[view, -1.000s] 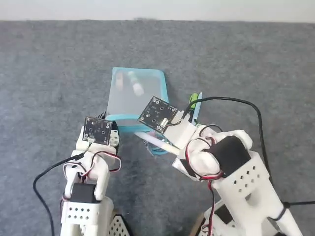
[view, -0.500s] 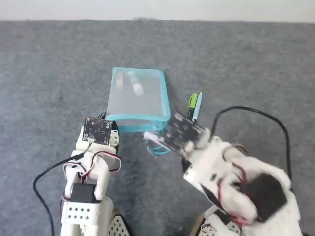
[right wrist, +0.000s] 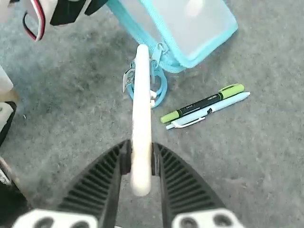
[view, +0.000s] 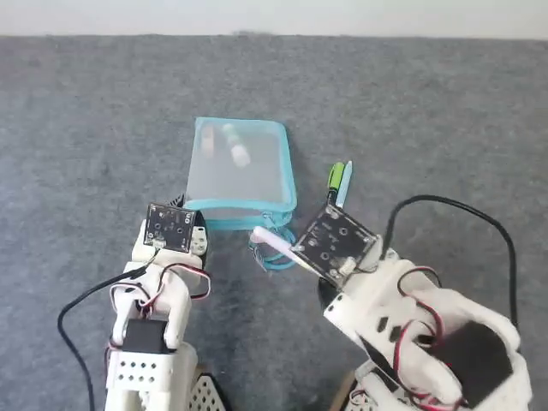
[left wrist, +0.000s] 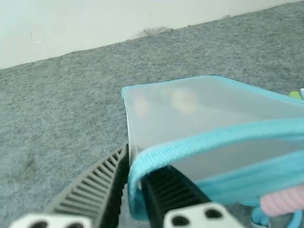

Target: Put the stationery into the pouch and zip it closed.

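The translucent pouch point(view: 240, 171) with teal trim lies flat at the table's middle, a whitish item point(view: 235, 147) showing through it. My left gripper point(left wrist: 132, 183) is shut on the pouch's teal zipper edge point(left wrist: 199, 142) at its near left corner point(view: 199, 224). My right gripper point(right wrist: 141, 154) is shut on a pale pink pen point(right wrist: 141, 123). The pen point(view: 274, 245) points at the pouch's near right corner, over the teal zipper loop point(right wrist: 159, 90). A green highlighter point(right wrist: 202, 101) and a light blue pen point(right wrist: 211, 109) lie side by side on the table, right of the pouch point(right wrist: 190, 23).
Grey carpet-like cloth point(view: 103, 128) covers the table, with a pale wall strip along the far edge. A black cable point(view: 462, 210) arcs over the right arm. Both arm bases stand at the near edge.
The right arm has risen a little and turned with the pink pen still in its gripper, uncovering the highlighter and blue pen. The left arm and pouch stayed put.
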You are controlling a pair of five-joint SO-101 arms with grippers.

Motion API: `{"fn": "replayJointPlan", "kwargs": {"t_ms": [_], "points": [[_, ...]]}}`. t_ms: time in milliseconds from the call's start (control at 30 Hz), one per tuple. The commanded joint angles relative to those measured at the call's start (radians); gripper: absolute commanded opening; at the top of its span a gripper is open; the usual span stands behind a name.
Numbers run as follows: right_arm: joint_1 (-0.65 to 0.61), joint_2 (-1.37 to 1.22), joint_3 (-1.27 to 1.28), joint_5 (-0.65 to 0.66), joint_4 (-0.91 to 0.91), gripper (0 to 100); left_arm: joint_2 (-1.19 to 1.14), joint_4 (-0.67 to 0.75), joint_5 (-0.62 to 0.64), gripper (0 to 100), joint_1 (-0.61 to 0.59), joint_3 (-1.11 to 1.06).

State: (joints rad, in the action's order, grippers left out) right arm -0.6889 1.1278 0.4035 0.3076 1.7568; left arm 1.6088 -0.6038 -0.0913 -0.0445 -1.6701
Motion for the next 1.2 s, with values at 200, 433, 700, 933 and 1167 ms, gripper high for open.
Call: {"fn": "replayJointPlan", "kwargs": {"t_ms": [200, 433, 700, 933, 1167], "points": [[-0.081, -0.022, -0.057, -0.020, 0.004, 0.7, 0.014, 0.041, -0.009, 1, 0.003, 0.012], [-0.079, -0.177, -0.057, -0.020, -0.137, 0.7, 0.011, 0.040, -0.009, 1, 0.003, 0.010], [0.007, -0.278, -0.098, -0.068, -0.223, 0.7, 0.012, 0.038, -0.009, 1, 0.003, 0.010], [0.059, -0.159, -0.204, -0.077, -0.171, 0.7, 0.014, 0.043, -0.009, 1, 0.003, 0.010], [0.059, -0.099, -0.315, -0.092, -0.116, 0.7, 0.014, 0.043, -0.009, 1, 0.003, 0.010]]}}
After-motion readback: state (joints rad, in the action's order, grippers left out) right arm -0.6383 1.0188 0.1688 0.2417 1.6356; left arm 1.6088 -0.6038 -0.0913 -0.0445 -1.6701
